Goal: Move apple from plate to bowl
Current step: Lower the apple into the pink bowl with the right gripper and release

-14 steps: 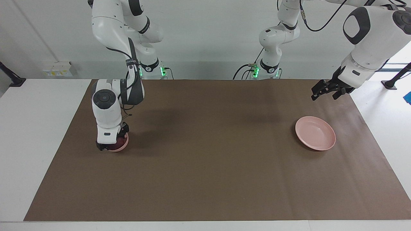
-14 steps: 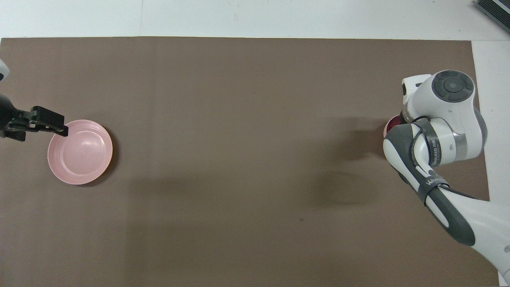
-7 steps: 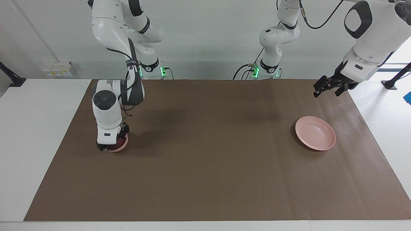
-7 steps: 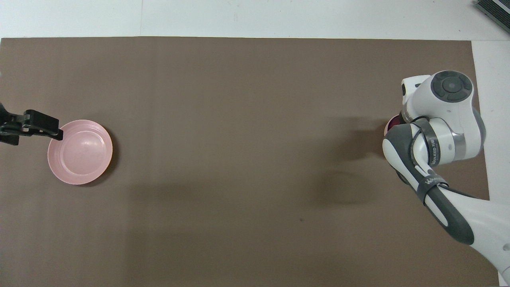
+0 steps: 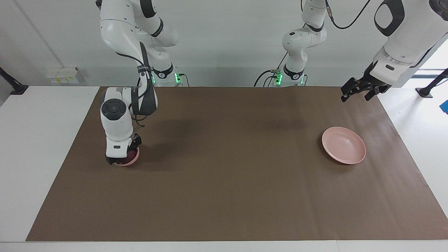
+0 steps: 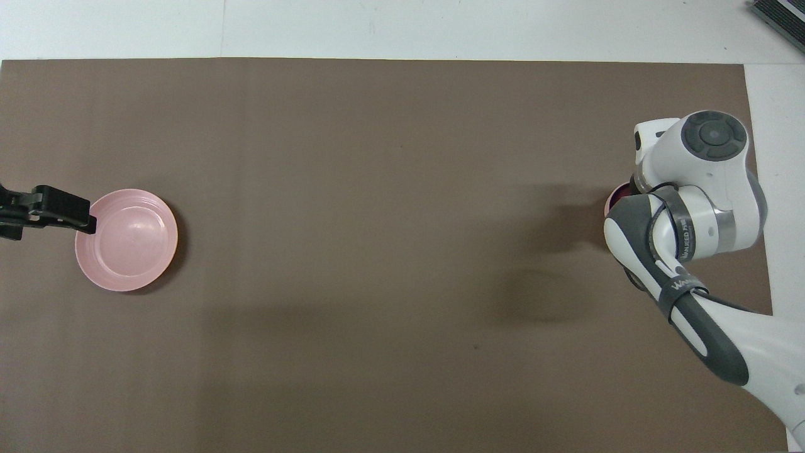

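Pink plate [image 5: 344, 145] lies bare on the brown mat [image 5: 227, 175] toward the left arm's end of the table. The left gripper [image 5: 357, 92] hangs in the air over the mat, jaws released and holding nothing. Toward the right arm's end, the pink bowl [image 5: 133, 160] rests on the mat with the dark red apple [image 5: 132, 153] inside it. The right gripper [image 5: 123, 159] is lowered into the bowl around the apple; whether its jaws are clenched or released cannot be told.
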